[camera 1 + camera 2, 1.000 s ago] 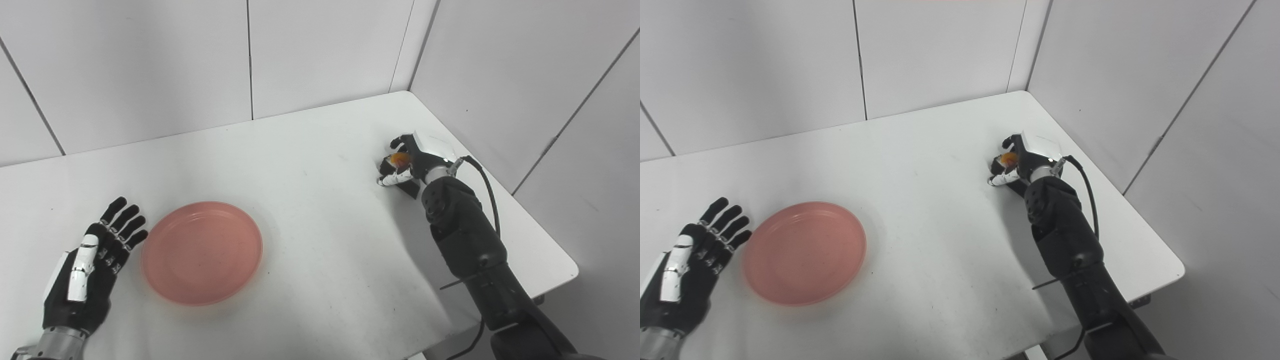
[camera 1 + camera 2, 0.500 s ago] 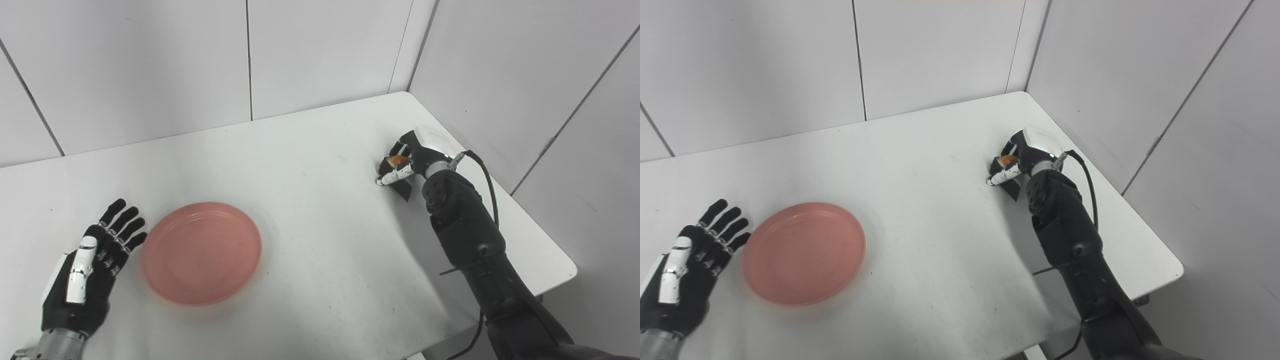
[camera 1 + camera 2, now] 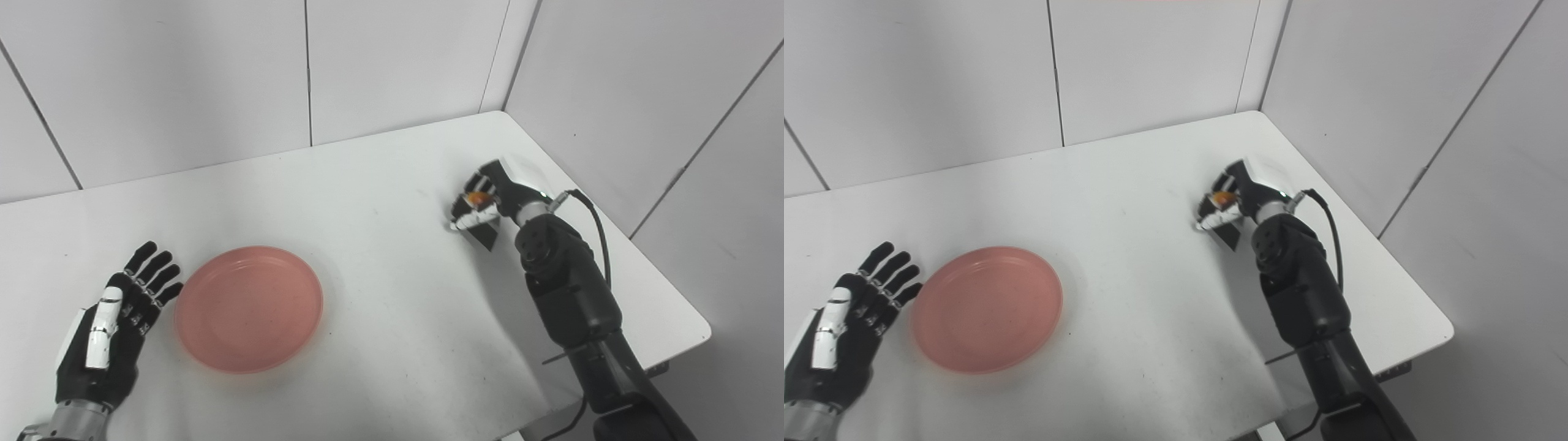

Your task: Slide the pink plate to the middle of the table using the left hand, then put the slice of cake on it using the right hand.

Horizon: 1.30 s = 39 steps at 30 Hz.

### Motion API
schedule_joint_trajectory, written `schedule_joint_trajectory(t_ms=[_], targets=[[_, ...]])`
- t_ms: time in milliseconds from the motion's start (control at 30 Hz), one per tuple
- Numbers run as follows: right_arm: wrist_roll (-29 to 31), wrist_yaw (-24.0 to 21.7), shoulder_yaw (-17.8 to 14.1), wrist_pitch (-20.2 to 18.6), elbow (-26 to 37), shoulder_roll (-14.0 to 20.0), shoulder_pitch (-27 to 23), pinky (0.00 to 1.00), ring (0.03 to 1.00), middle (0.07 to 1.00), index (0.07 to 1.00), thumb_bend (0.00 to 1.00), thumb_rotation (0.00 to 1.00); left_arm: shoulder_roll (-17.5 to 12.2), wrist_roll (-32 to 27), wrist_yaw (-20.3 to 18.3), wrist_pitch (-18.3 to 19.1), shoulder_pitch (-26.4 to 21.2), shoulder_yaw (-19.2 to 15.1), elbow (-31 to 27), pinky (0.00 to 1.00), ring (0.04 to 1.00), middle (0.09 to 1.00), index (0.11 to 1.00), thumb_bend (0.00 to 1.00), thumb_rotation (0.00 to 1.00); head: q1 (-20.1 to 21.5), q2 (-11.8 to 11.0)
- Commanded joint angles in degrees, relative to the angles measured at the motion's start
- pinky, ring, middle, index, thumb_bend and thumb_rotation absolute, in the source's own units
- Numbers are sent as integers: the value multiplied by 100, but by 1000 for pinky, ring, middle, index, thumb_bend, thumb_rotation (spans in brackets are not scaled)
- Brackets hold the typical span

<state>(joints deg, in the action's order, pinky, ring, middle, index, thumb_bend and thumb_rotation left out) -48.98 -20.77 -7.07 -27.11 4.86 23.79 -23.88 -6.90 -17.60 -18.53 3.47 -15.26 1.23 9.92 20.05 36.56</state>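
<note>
The pink plate [image 3: 248,308] lies flat on the white table [image 3: 380,288], near its middle. Just left of the plate rests my left hand [image 3: 116,324], open and on its side, with its fingertips close to the rim. On the right side of the table, my right hand [image 3: 484,202] is shut on the slice of cake [image 3: 475,198]. Only an orange top and a dark wedge of the slice show between the fingers. The hand holds it a little above the tabletop, with a shadow beneath.
White wall panels close in the table at the back and right. The table's right corner [image 3: 704,334] lies near my right forearm [image 3: 569,294]. A black cable [image 3: 597,226] loops off that wrist.
My right hand has moved a little to the left with the cake, and has risen off the table. The left hand and the plate have stayed put.
</note>
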Motion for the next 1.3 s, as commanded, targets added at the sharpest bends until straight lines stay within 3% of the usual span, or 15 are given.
schedule_joint_trajectory(t_ms=[0,300,667,1000,1267], targets=[[-75,-3,111,27,491,192,-245,299,386,480,490,508,125,84,214,184,550,324,118,166,860,899,907,889,480,943,-27,-8],[169,-178,903,86,1153,54,-606,306,378,451,488,509,128,404,562,543,517,344,355,26,874,896,909,900,454,977,-991,17],[329,-18,1988,601,729,-391,-1152,252,350,436,488,511,124,887,803,862,482,252,531,90,922,923,932,925,426,1000,-2165,36],[484,128,2676,942,42,-1091,-1422,268,362,449,489,510,125,1110,1019,971,454,107,576,247,909,910,925,913,405,1000,-2609,69],[532,270,3002,1175,-398,-1288,-1382,254,352,440,489,511,127,1170,1098,1000,525,76,568,223,913,910,927,919,414,1000,-2605,166]])
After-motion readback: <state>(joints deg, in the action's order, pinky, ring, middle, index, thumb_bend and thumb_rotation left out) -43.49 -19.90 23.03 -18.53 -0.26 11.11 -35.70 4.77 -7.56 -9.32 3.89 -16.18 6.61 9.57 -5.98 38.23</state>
